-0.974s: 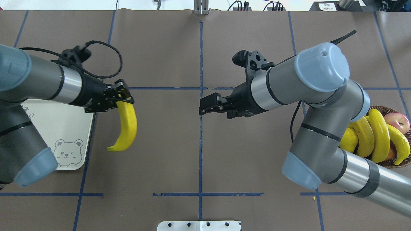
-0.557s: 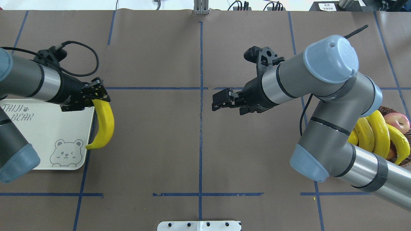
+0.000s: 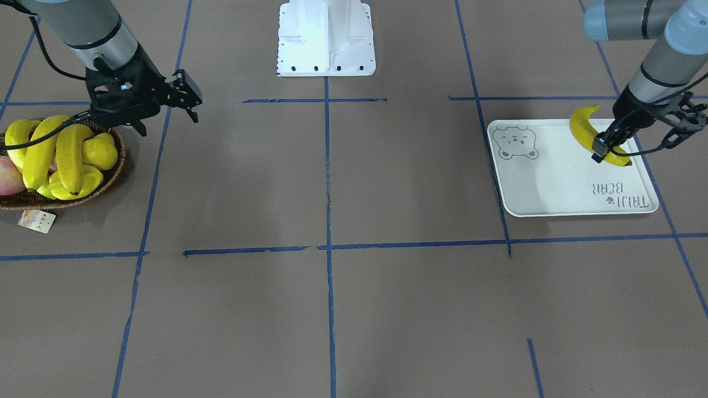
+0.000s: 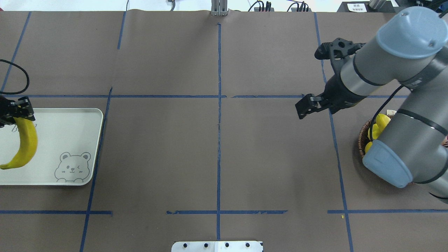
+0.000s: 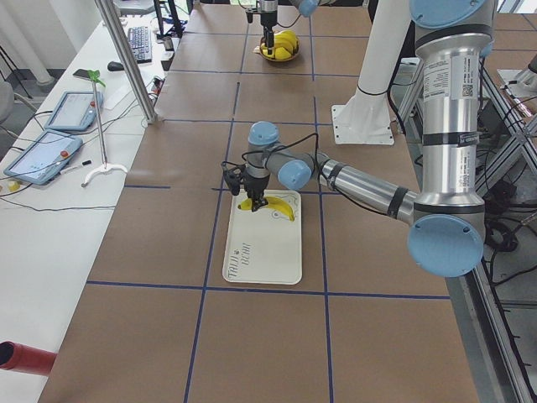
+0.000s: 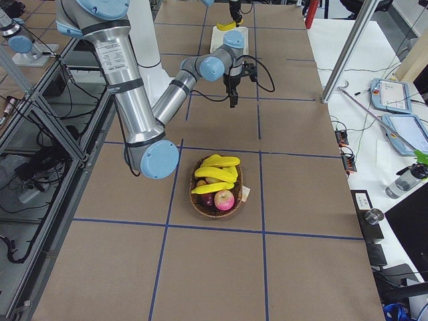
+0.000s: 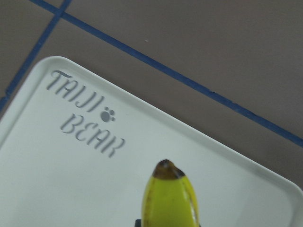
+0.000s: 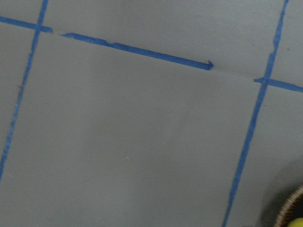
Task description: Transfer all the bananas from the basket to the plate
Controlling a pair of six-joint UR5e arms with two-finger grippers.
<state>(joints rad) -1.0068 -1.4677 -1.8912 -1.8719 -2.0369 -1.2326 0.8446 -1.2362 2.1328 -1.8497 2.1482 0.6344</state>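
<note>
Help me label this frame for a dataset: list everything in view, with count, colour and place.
plate: one, pale grey-white, at robot's left
basket: one, brown wicker, at robot's right
held banana: one, yellow, over plate's lettering end
basket bananas: three, yellow, piled in basket
apple: one seen, red-pink, in basket
pear: one, yellow, in basket
paper tag: one, pale, beside basket
table: one, brown, blue tape lines
robot base plate: one, white, table edge between the arms
left gripper: one, black, shut on held banana
right gripper: one, black, open, empty, near basket
</note>
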